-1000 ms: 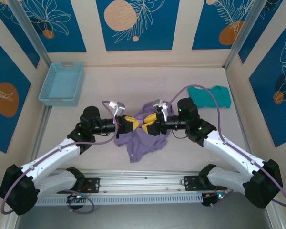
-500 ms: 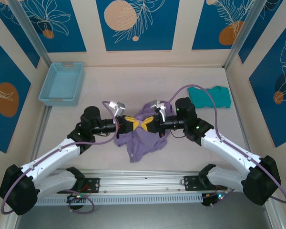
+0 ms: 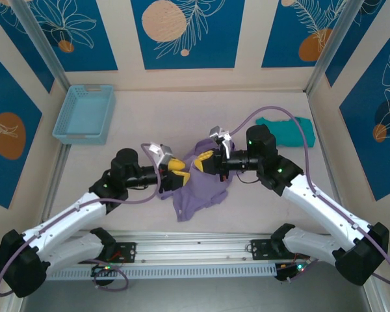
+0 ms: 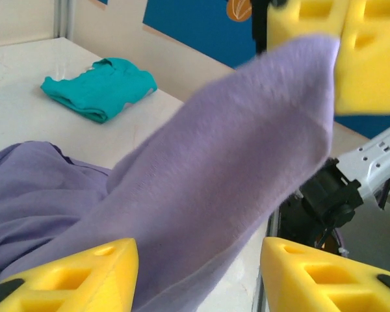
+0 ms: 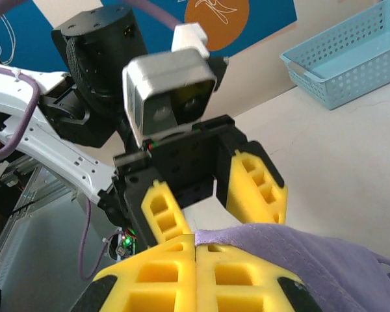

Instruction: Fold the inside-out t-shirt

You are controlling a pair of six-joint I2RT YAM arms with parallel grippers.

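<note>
The lavender t-shirt (image 3: pixel 196 194) lies crumpled on the table between the two arms. My right gripper (image 3: pixel 207 161) is shut on a fold of it and holds that fold up off the heap; in the right wrist view the yellow pads (image 5: pixel 162 273) press together at my right gripper (image 5: pixel 195 237) with the purple fabric (image 5: pixel 325 260) coming out to the right. My left gripper (image 3: pixel 177 170) faces it from the left and stands open. In the left wrist view the lifted shirt fabric (image 4: pixel 234 149) runs between its spread fingers (image 4: pixel 71 276) without being pinched.
A smaller teal garment (image 3: pixel 289 130) lies at the back right, also seen as a teal garment (image 4: pixel 97 81) in the left wrist view. The light blue basket (image 3: pixel 84 114) stands at the back left. Panelled walls close in the table on three sides.
The right gripper closed on the shirt half a second ago. Now the left one has opened in place, while the right one has risen slightly with the fold.
</note>
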